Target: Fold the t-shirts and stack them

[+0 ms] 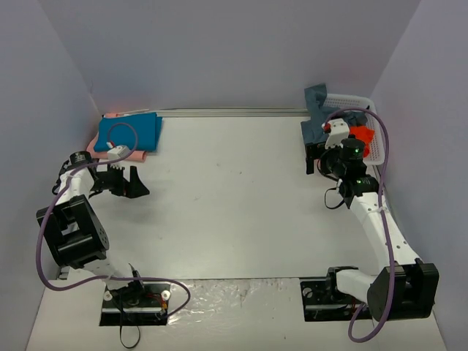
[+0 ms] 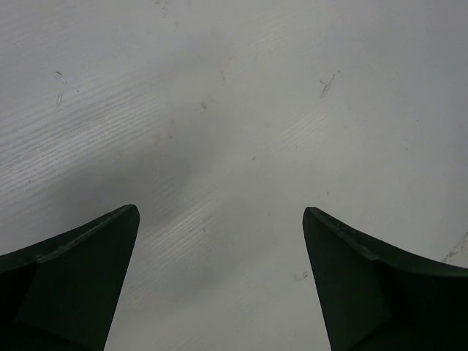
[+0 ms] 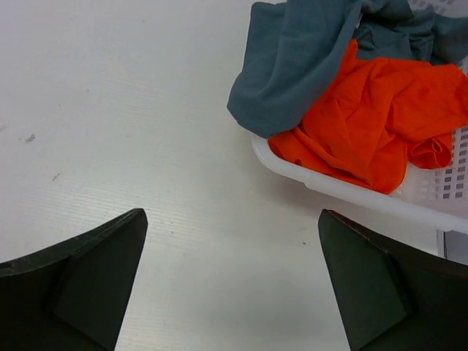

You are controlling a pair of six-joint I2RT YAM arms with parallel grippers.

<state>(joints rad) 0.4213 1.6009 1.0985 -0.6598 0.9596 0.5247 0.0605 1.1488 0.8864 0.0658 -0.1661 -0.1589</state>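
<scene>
Left arm: left gripper (image 2: 221, 210) has its jaws spread wide with nothing between them. The left wrist view shows only the bare white table (image 1: 234, 212) beneath the fingers. In the top view it sits at the left side of the table, near the stack in the far-left corner but apart from it.

Stack, far-left corner: teal-blue t-shirt (image 1: 130, 133) lies folded flat on top of the pale pink t-shirt (image 1: 139, 155). Only the edges of the pink one show, along the near and left sides.

Right arm: right gripper (image 3: 232, 213) also has its jaws spread wide and holds nothing. It hovers over bare table just beside the white lattice basket (image 3: 329, 186), without touching cloth or rim.

Basket, far-right corner: slate blue-grey t-shirt (image 3: 300, 66) is crumpled and drapes out over the basket's rim toward the table. Orange-red t-shirt (image 3: 365, 124) is bunched inside the basket against the rim, partly under the slate one. Both are unfolded
</scene>
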